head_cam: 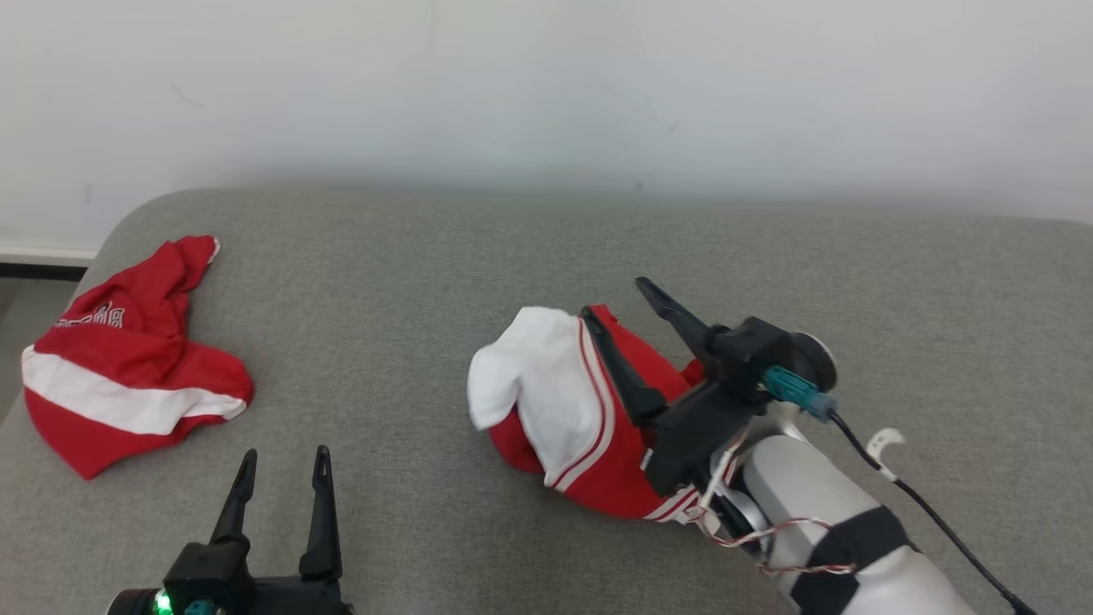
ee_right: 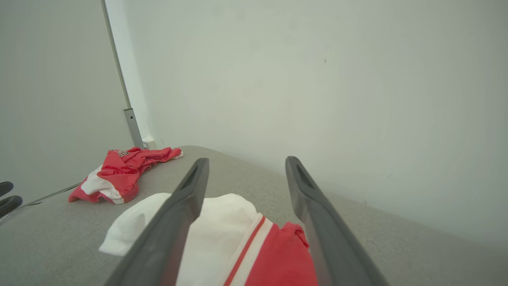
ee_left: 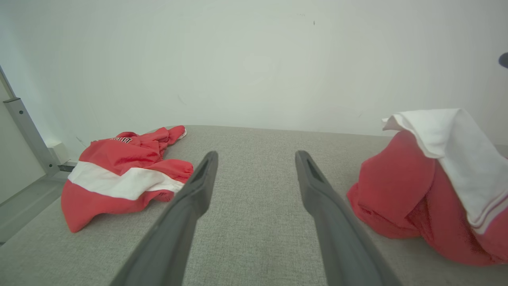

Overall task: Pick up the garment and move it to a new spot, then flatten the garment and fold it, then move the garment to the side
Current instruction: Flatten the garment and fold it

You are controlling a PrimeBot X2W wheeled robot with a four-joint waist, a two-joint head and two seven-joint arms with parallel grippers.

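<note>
One crumpled red-and-white garment [head_cam: 546, 384], second rumpled garment [head_cam: 128, 376], woven grey cushion [head_cam: 384, 282]

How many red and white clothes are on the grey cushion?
2. A crumpled red garment with a white band lies at the left edge; a bunched red garment with a white panel sits centrally beneath the right gripper.

Under your right gripper [head_cam: 614, 298] the garment [head_cam: 589, 427] is red with a white panel edged in thin red-and-white stripes. Left of your left gripper [head_cam: 286, 453] you'll see a second garment [head_cam: 128, 376] — red, one broad white band, white lettering. Both grippers' fingers [head_cam: 320, 512] are black; the surface [head_cam: 427, 273] is flecked grey — the wall [head_cam: 546, 85] white.
</note>
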